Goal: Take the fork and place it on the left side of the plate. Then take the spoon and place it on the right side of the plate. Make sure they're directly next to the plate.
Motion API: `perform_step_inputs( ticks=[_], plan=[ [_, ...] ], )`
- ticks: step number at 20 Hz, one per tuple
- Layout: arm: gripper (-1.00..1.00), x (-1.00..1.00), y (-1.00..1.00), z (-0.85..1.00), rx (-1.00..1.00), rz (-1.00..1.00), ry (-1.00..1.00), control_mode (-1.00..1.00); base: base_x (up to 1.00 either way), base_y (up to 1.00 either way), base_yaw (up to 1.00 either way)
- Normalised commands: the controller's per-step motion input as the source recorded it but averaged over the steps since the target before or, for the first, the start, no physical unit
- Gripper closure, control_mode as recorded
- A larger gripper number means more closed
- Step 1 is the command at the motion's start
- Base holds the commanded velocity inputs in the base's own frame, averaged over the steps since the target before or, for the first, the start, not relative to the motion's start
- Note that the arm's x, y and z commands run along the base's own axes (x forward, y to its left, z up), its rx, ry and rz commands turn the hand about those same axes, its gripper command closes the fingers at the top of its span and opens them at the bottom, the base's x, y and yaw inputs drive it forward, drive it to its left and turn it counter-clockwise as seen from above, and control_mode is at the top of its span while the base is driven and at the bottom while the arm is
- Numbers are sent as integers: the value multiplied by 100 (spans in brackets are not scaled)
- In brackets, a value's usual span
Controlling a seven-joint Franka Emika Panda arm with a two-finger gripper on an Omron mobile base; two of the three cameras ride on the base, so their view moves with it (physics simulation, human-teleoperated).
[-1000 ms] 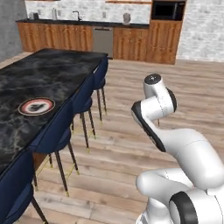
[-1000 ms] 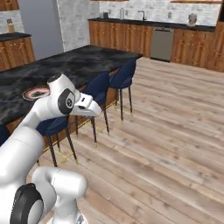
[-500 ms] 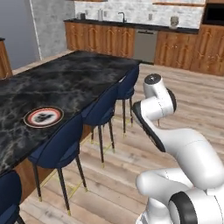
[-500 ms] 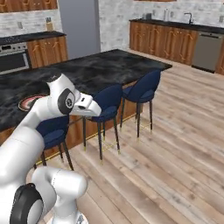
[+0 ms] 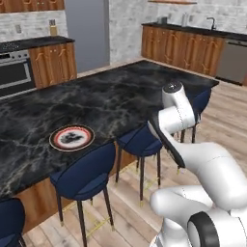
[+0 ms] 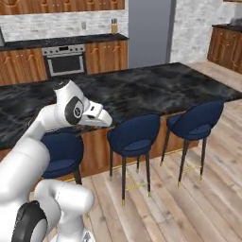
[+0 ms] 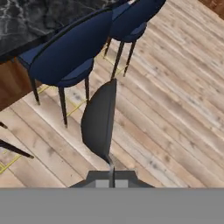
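Note:
The plate [image 5: 72, 137], round with a reddish-brown rim and a pale centre, lies on the dark marble island counter [image 5: 111, 99] near its front edge, left of the arm. My arm [image 5: 176, 116] is folded up in front of the base, over the wooden floor and short of the counter. The gripper [image 7: 111, 168] is shut on the spoon and points down at the floor beside two blue stools [image 7: 65, 52]. The fork is out of view.
Blue stools [image 5: 79, 176] [image 5: 142, 140] [image 6: 134, 134] [image 6: 196, 123] line the island's near side, between me and the counter. An oven [image 5: 14, 72] and a tall grey fridge [image 5: 87, 34] stand at the back wall. Open wooden floor [image 6: 198, 208] lies to the right.
The whole picture has shifted, so the base has moved: the island now runs across in front and the plate sits closer. The arm keeps its folded pose and the gripper stays shut.

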Motion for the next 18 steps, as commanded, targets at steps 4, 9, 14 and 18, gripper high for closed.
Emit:
perform_step_inputs(
  ticks=[4,9,14,18],
  plan=[
    [100,0,0,0,0,0,0,100,100,-13,62],
    [100,0,0,0,0,0,0,100,88,-31,54],
    [100,0,0,0,0,0,0,100,48,-55,45],
    [100,0,0,0,0,0,0,100,39,-40,40]
  ],
)
